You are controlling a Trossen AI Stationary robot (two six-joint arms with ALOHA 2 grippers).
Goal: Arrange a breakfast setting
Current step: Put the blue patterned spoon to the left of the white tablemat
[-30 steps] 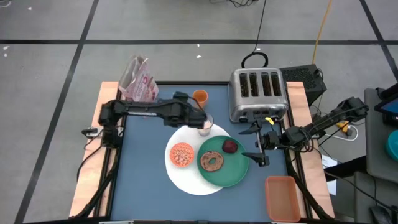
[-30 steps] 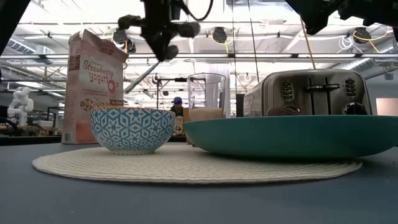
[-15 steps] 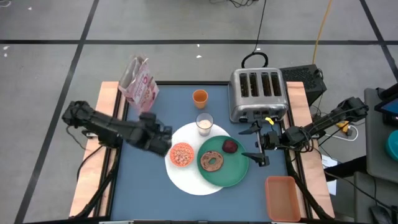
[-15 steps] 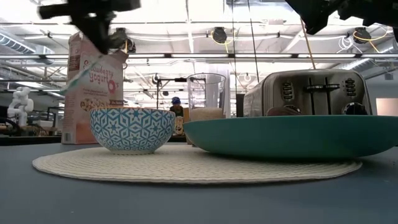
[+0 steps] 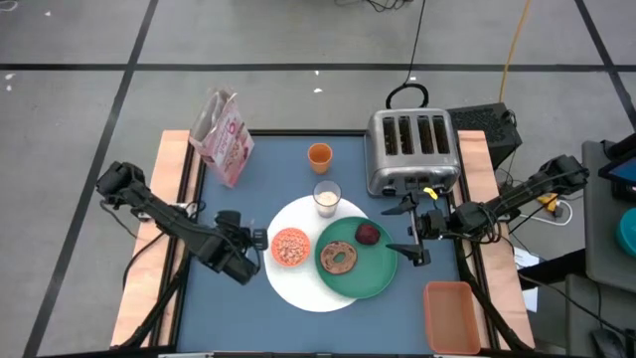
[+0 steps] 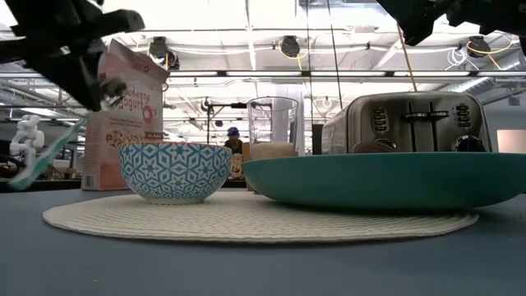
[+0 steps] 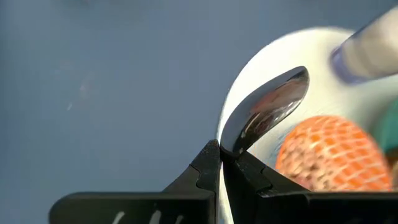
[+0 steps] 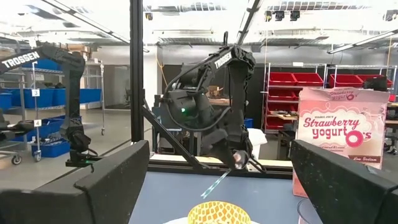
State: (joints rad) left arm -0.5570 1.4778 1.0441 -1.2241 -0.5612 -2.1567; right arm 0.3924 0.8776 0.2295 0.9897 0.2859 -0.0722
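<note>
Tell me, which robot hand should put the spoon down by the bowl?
Probably the left hand: it is shut on the spoon, just beside the cereal bowl. The right hand waits open by the toaster.

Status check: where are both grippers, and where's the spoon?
Left gripper shut on blue-handled spoon, beside the small cereal bowl. Right gripper open, waiting by the green round plate. Nothing in the way.

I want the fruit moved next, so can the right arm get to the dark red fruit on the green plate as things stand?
Probably yes. The right gripper hangs open just beside the green plate, and the dark red fruit lies on the near side of it with nothing between. The left gripper, holding the spoon, is across the setting.
</note>
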